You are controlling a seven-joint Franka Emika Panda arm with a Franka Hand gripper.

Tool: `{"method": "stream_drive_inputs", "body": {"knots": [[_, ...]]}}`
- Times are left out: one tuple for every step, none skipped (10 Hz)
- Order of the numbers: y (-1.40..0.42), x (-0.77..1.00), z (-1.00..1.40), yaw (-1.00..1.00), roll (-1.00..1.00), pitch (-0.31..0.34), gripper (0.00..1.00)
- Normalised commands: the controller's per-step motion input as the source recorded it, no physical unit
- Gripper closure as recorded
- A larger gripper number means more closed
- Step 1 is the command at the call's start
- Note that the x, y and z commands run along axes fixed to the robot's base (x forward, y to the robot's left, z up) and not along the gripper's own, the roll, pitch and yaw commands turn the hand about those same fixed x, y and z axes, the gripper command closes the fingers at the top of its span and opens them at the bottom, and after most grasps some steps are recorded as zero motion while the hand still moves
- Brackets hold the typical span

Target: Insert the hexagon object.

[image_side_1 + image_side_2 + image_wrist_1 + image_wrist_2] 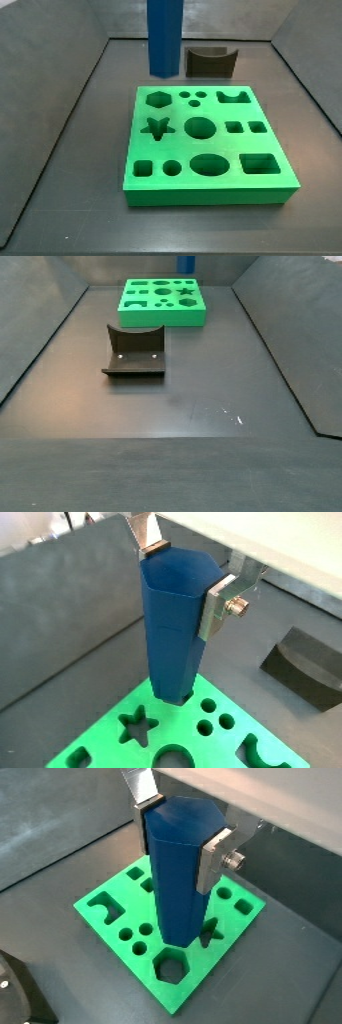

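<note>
Item 1, my gripper (187,580): in both wrist views the silver fingers (214,856) sit flat against opposite faces of the blue prism near its upper end, clamped on it. It hangs above the green board. Neither side view shows the fingers.

Item 2, the hexagon object (174,627): a long, slim blue prism, plain and smooth, held upright between my fingers. In a wrist view (177,878) its hexagonal top face shows and its lower end hangs over the green board, beside the star-shaped hole. In a side view (163,38) the prism stands vertical over the board's far edge, its lower end clear of the board's top face and near the hexagonal hole (159,98). It is not seated in any hole.

Item 3, the green board (270,175): a flat green block on the dark floor, with holes cut through its top: hexagon, star (158,127), several circles, squares, a notched shape. The hexagonal hole (170,966) lies open in a wrist view, near one corner of the board. In a side view the board (128,314) sits at the far end of the floor.

Item 4, the fixture (135,351): a dark bracket on its base plate, standing on the floor apart from the green board; in a side view (210,61) it sits just beyond the board's far edge.
</note>
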Motion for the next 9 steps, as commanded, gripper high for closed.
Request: {"method": "stream_drive_inputs", "body": {"knots": [[0.04,-0.05,-0.84,-0.11,0.09,-0.176,1.0],[0.08,-0.07,-0.79,-0.12,0.08,-0.191,1.0],[0.18,-0.12,-0.73,-0.21,0.1,-0.2,1.0],[0.25,-0.17,-0.69,-0.2,0.11,-0.204,1.0],[0.14,-0.03,-0.36,-0.12,0.05,-0.076,1.0],[0.05,0.0,0.0,-0.03,-0.03,-0.026,1.0],[0.1,0.06,-0.01,0.04,0.0,0.0,1.0],[0.19,0.0,-0.07,0.0,0.02,0.0,1.0],[0.2,0.0,-0.12,0.0,0.06,0.0,1.0]]}}
